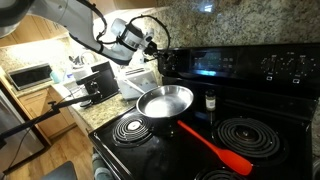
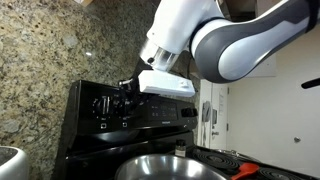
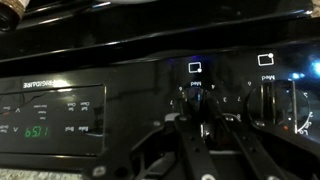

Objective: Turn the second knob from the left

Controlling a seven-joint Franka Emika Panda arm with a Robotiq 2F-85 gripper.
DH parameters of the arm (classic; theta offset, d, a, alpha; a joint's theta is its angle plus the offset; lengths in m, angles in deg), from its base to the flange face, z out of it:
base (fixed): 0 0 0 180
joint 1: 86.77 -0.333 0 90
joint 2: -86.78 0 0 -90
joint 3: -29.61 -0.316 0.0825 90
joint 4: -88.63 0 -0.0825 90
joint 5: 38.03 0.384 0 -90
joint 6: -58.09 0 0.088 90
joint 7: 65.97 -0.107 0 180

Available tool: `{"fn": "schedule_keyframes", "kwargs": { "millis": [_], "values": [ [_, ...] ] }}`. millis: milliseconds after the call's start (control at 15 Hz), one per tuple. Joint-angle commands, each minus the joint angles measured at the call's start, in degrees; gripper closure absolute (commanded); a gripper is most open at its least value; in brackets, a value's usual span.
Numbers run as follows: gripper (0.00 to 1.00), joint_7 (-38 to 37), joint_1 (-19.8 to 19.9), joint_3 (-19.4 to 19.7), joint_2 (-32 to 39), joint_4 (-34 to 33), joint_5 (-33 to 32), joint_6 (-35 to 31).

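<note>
Jaws, closed in, appear to pinch the knob (image 3: 205, 103) on the panel (image 3: 130, 75). Knob likely rigid, slick, stiff to rotate; grip across its rim squarely.

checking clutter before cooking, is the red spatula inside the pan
No, the red spatula lies flat on the cooktop beside the steel pan, outside its rim.

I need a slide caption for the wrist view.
Jaws closed on a stove knob beside the lit clock display.
</note>
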Motion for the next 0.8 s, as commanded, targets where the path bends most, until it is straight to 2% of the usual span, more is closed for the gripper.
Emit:
{"fn": "schedule_keyframes", "kwargs": {
  "millis": [0, 400, 733],
  "values": [
    [0.93, 4.6, 1.5, -1.3, 4.3, -7.2, 2.0, 0.8],
    [0.94, 9.1, 1.3, -1.5, 6.2, -10.7, 5.5, 3.6],
    [0.94, 8.6, 1.7, -1.5, 5.7, -10.1, 8.1, 1.8]
  ]
}}
